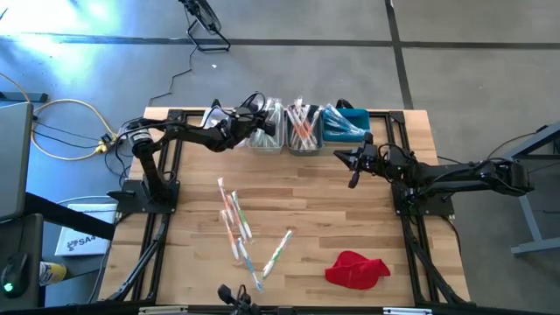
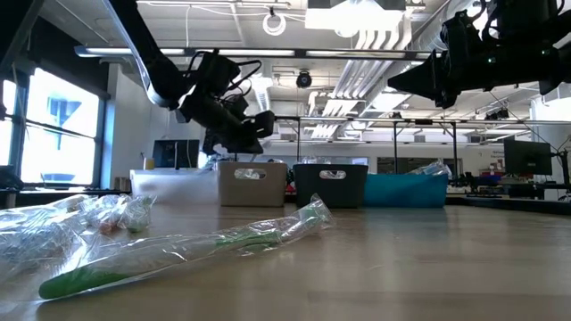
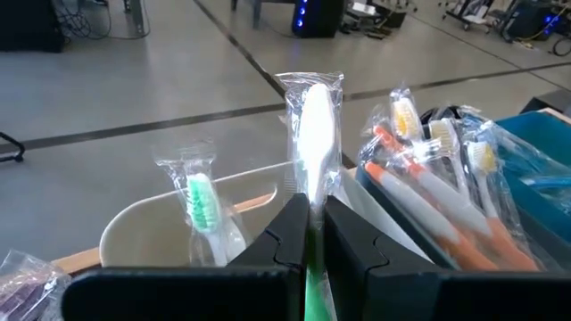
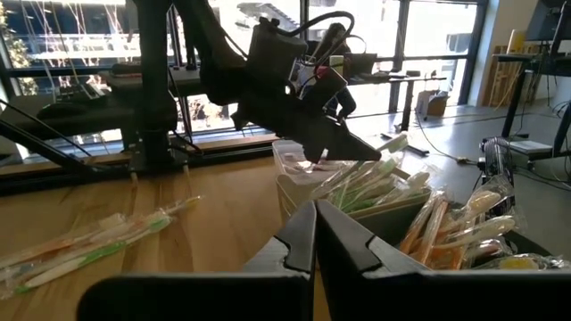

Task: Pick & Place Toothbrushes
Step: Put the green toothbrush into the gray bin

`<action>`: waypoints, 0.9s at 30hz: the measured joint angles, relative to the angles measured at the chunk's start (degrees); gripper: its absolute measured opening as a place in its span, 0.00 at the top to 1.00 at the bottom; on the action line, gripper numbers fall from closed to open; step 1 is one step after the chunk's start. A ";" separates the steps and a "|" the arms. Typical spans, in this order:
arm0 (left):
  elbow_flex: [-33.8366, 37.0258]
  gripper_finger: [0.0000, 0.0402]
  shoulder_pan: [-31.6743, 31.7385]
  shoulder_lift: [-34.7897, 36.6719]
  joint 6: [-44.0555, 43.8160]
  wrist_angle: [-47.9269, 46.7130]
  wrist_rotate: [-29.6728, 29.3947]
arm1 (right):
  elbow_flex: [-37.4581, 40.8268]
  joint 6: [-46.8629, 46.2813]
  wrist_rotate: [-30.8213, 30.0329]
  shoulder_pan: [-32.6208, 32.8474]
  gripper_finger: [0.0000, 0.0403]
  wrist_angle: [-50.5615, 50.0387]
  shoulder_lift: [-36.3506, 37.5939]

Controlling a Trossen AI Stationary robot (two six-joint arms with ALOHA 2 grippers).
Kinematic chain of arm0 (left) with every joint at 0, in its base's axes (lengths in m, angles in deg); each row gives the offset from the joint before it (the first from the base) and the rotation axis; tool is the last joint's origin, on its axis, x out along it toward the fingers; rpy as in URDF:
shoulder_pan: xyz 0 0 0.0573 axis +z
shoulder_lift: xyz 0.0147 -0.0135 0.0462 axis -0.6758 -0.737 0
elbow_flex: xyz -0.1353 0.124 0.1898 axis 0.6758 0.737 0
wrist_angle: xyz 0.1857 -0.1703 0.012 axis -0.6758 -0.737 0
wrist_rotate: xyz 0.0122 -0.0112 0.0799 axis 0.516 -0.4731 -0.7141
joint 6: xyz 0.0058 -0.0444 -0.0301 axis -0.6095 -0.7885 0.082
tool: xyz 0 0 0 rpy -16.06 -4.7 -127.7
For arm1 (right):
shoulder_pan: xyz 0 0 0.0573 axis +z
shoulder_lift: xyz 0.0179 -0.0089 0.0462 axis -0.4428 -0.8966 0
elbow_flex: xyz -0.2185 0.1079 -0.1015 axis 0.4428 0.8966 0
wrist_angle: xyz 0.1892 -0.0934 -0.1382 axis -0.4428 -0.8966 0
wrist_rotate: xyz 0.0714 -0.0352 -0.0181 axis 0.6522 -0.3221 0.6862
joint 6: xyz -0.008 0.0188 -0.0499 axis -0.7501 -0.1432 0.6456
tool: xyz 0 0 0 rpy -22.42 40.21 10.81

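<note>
The left gripper [image 3: 309, 234] hangs over the row of small rectangular bins at the table's 12 o'clock edge, its two dark fingers [image 3: 284, 234] pinched on a clear-wrapped toothbrush with a white head and green handle [image 3: 314, 134], held upright above the beige plastic bin [image 3: 134, 234]. Inside that bin stands another wrapped toothbrush with a green-and-white head [image 3: 202, 201]. Just beside it, the dark grey bin [image 1: 304, 140] holds a bundle of wrapped toothbrushes with orange and white handles [image 3: 428, 192], and the blue bin [image 1: 348, 124] sits next along the row.

The right gripper [image 1: 355, 175] hovers in the air at about 2 o'clock, just inward of the blue bin, its fingers [image 4: 303, 241] pressed together with nothing between them.

On the light wooden tabletop [image 1: 332, 210], a loose cluster of wrapped toothbrushes in pink, orange, green and white [image 1: 238, 226] lies near the centre toward 7 o'clock, with one green-handled wrapped toothbrush [image 1: 277, 252] a little apart at 6 o'clock. A crumpled red cloth [image 1: 356, 269] rests at about 5 o'clock, well apart from the brushes
</note>
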 joint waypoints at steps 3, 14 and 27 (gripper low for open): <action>-0.04 0.96 -0.04 -0.89 -0.19 0.12 -0.23 | 0.00 0.00 0.00 0.01 0.99 -0.03 0.00; 0.00 0.95 -0.04 -4.15 -2.98 0.52 -0.29 | 0.00 -0.01 0.00 0.00 0.99 -0.35 0.00; 0.00 0.89 -0.04 -4.20 -2.88 -0.34 -0.21 | 0.00 0.22 0.00 0.00 0.99 -0.39 0.02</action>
